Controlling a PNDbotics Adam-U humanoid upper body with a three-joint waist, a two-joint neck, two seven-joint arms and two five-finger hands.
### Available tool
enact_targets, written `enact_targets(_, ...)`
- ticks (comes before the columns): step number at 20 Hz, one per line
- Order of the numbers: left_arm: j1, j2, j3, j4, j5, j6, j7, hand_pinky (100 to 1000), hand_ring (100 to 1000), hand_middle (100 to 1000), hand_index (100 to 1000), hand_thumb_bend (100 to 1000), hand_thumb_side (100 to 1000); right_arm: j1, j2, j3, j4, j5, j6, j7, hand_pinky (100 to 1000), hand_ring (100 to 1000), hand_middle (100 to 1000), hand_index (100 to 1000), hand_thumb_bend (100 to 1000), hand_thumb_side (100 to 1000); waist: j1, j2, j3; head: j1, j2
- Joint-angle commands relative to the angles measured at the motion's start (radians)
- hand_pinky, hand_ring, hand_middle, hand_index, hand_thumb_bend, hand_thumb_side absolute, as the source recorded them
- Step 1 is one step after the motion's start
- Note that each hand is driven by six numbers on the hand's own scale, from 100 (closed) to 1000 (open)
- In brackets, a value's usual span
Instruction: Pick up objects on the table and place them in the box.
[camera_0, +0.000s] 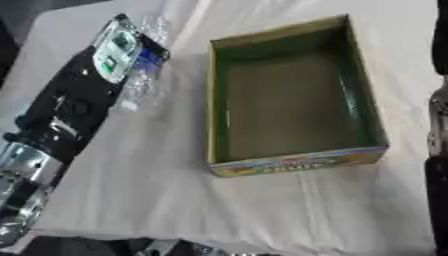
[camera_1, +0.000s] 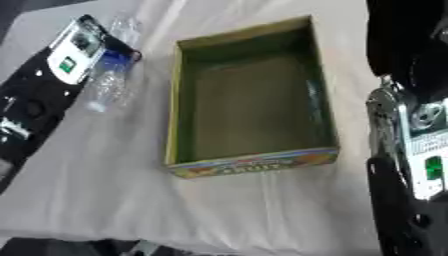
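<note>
the pick-up step is judged to be in hand: the left hand (camera_0: 118, 47) is reached out over a clear plastic bottle (camera_0: 144, 75) that lies on the white table (camera_0: 262, 210) just left of the box (camera_0: 289, 162), which is seen open. whether its fingers are closed on the bottle cannot be told. next, a secured hold and a carry rightward over the box wall are called for. both arms are seen.
</note>
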Motion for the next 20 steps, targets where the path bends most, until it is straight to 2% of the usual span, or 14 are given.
enact_targets(1,-0.044,0.102,-0.01,-0.071,-0.018,-0.001,-0.06,100,314,553,524,207,100,-0.005,-0.008,0.002,-0.006,0.003,-0.002,0.002,789,979,910,943,100,1000,-0.009,-0.032,0.01,-0.014,-0.004)
enact_targets(6,-0.07,0.162,-0.018,-0.144,-0.055,-0.001,-0.148,100,315,566,525,204,100,-0.003,-0.011,0.002,0.001,0.005,-0.006,0.004,789,978,910,943,100,1000,-0.012,-0.039,0.023,-0.023,-0.004)
enact_targets(16,-0.079,0.176,-0.018,-0.178,-0.135,-0.001,-0.252,100,320,575,532,227,100,-0.002,-0.012,0.001,0.009,0.009,-0.01,0.006,789,977,911,943,100,1000,-0.016,-0.048,0.025,-0.026,-0.004)
enact_targets(19,-0.071,0.191,-0.04,-0.22,-0.138,-0.008,-0.29,100,337,601,551,248,100,0.0,-0.013,-0.004,0.011,0.012,-0.011,0.003,789,978,911,943,100,1000,-0.017,-0.05,0.025,-0.027,-0.004)
enact_targets(20,-0.066,0.201,-0.054,-0.247,-0.137,-0.013,-0.311,100,341,608,555,285,100,0.0,-0.014,-0.006,0.013,0.014,-0.011,0.001,789,979,911,943,100,1000,-0.017,-0.051,0.025,-0.028,-0.004)
